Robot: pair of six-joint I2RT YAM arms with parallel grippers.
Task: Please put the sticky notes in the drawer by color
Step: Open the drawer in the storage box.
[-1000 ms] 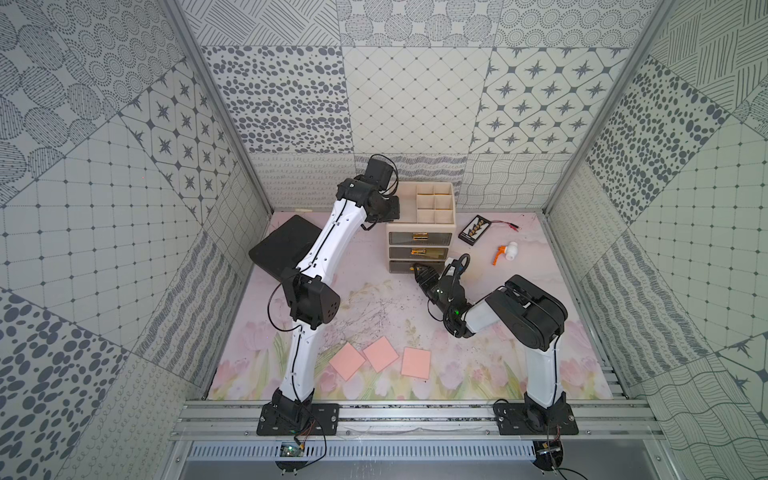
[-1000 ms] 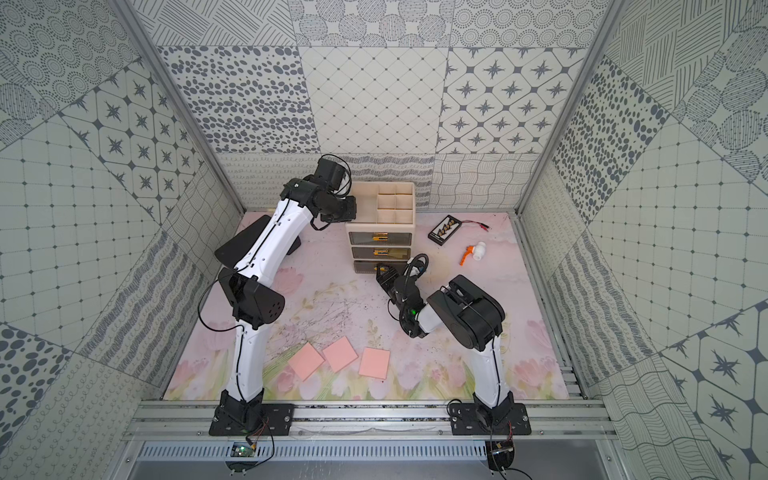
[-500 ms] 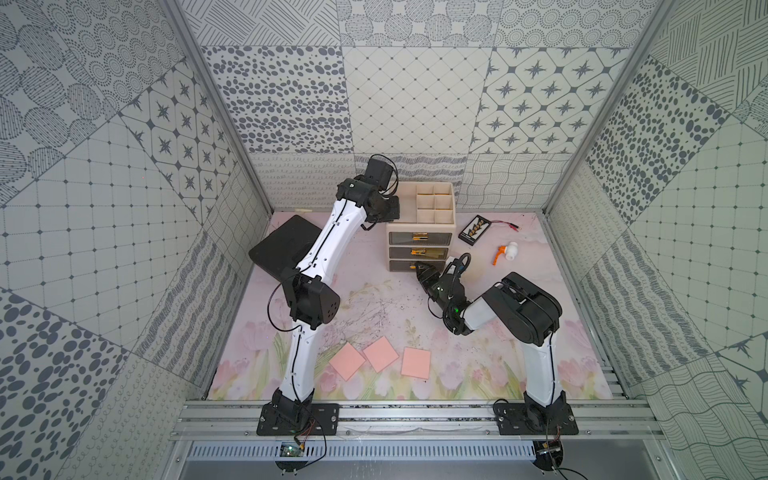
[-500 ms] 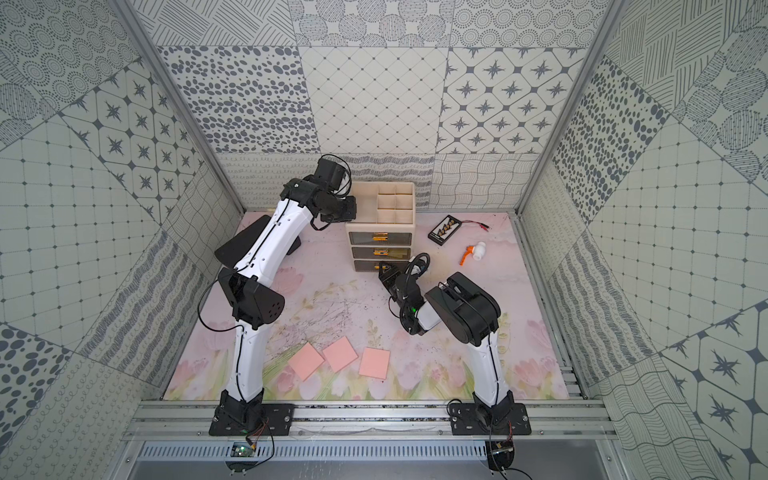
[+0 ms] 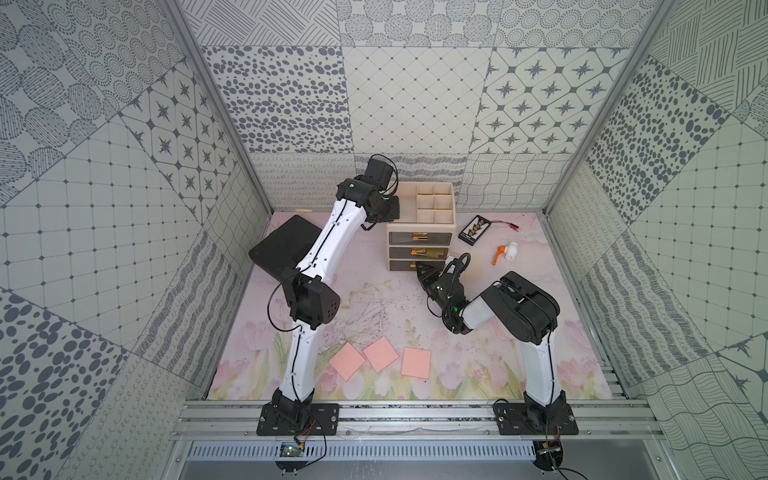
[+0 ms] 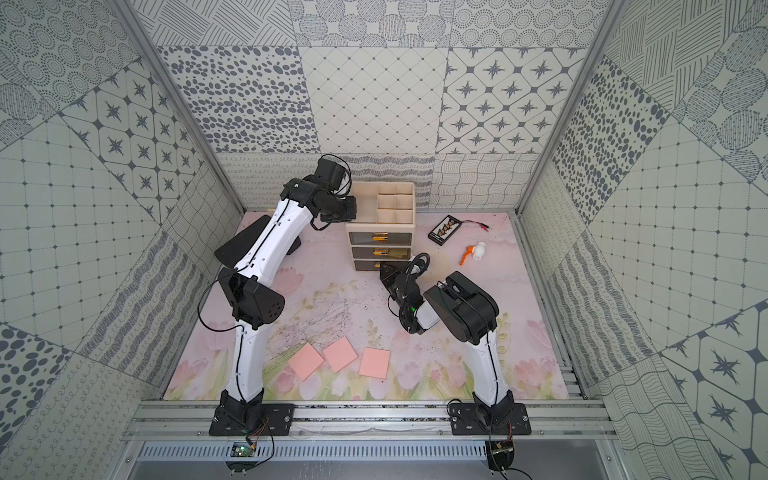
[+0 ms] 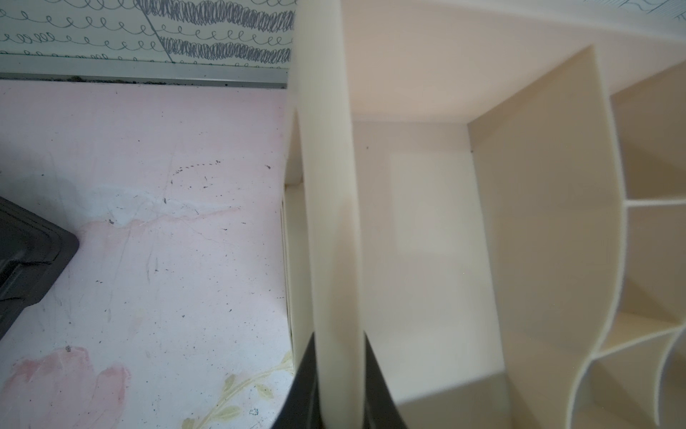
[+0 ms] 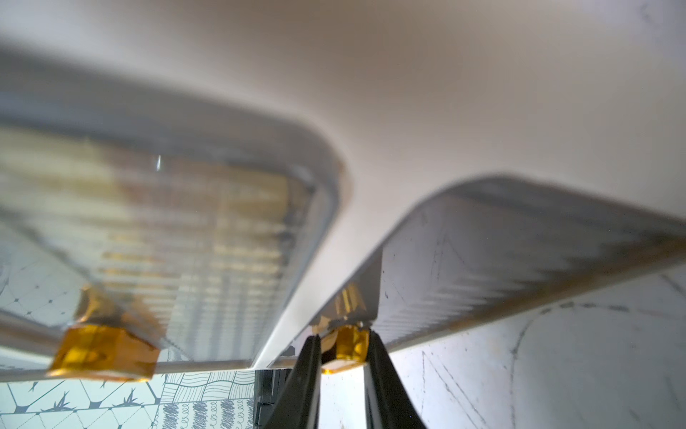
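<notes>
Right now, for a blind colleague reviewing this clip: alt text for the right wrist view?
The right gripper pinches the gold handle of a smoky grey drawer, close up. A second drawer, blurred, sits beside it in the cream chest.

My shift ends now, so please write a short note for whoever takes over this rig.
Left claw: shut on the side wall of the chest.
Right claw: shut on the gold handle of the lowest drawer.
Three pink notes lie loose at the front of the mat.
Something yellow shows through the middle drawer; no blue notes in sight.
To do: open drawer, store pink notes.
</notes>
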